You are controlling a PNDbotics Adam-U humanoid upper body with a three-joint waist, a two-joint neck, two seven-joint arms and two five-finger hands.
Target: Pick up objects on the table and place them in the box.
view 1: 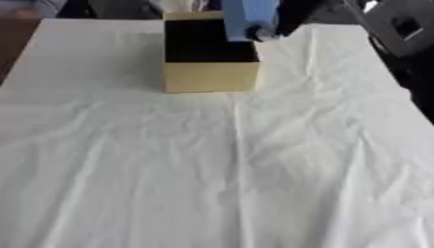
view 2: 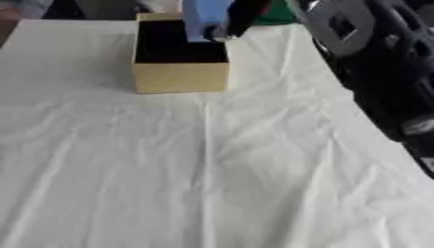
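A tan cardboard box (view 1: 210, 76) with a dark inside stands open at the far middle of the table. A light blue, flat oblong object (view 1: 250, 19) hangs upright over the box's far right corner, its lower end at the rim. My right hand (view 1: 292, 17), black, is shut on the object's right side; its arm (view 2: 381, 72) reaches in from the right edge. My left hand shows in neither view.
A wrinkled white cloth (view 1: 220, 169) covers the whole table, with nothing else lying on it in view. Something green (view 2: 275, 17) sits beyond the far edge behind the hand. Dark floor shows past the table's left and right edges.
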